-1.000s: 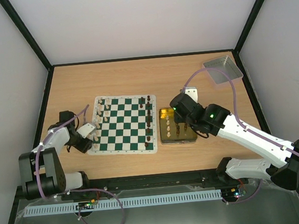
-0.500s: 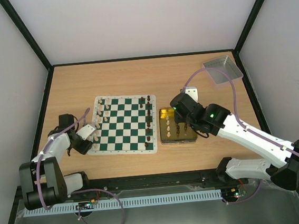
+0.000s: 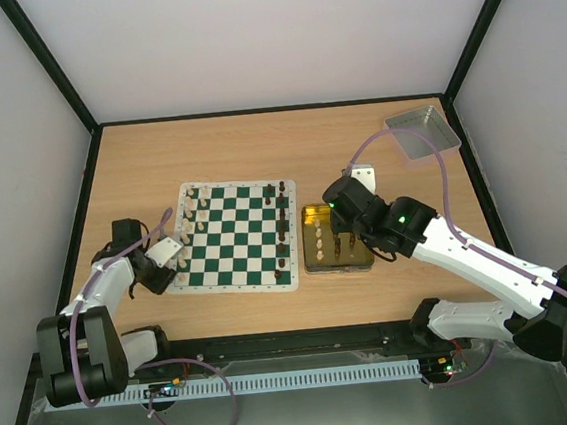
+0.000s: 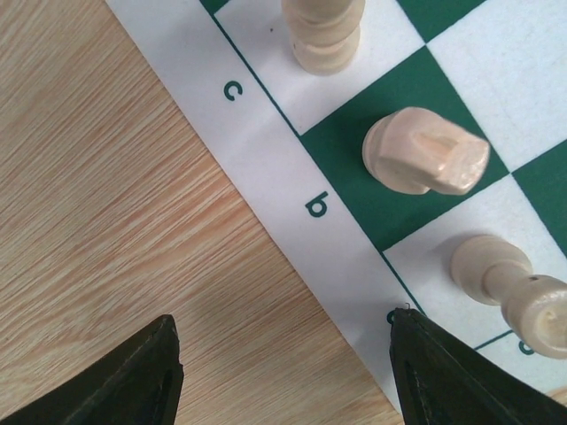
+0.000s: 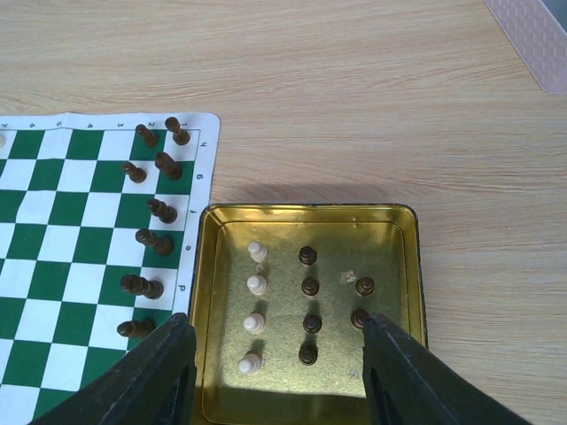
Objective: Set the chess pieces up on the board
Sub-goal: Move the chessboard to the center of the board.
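The green and white board (image 3: 235,227) lies left of centre. Cream chess pieces (image 3: 195,216) line its left edge and dark ones (image 3: 281,223) its right edge. My left gripper (image 3: 170,254) sits low at the board's near-left edge. In the left wrist view it (image 4: 283,376) is open and empty, over wood and the white border (image 4: 292,177), with a cream knight (image 4: 423,161) just ahead. My right gripper (image 3: 341,235) hovers open (image 5: 275,381) over the gold tray (image 5: 310,209). The tray holds several cream pawns (image 5: 257,285) and several dark pawns (image 5: 310,287).
A grey metal tray (image 3: 422,131) stands at the back right corner. A small white plate sits on my right gripper. Black frame posts and white walls close in the table on three sides.
The left arm has drawn back slightly from the board's left edge, its jaws a touch wider. The right arm has not moved.
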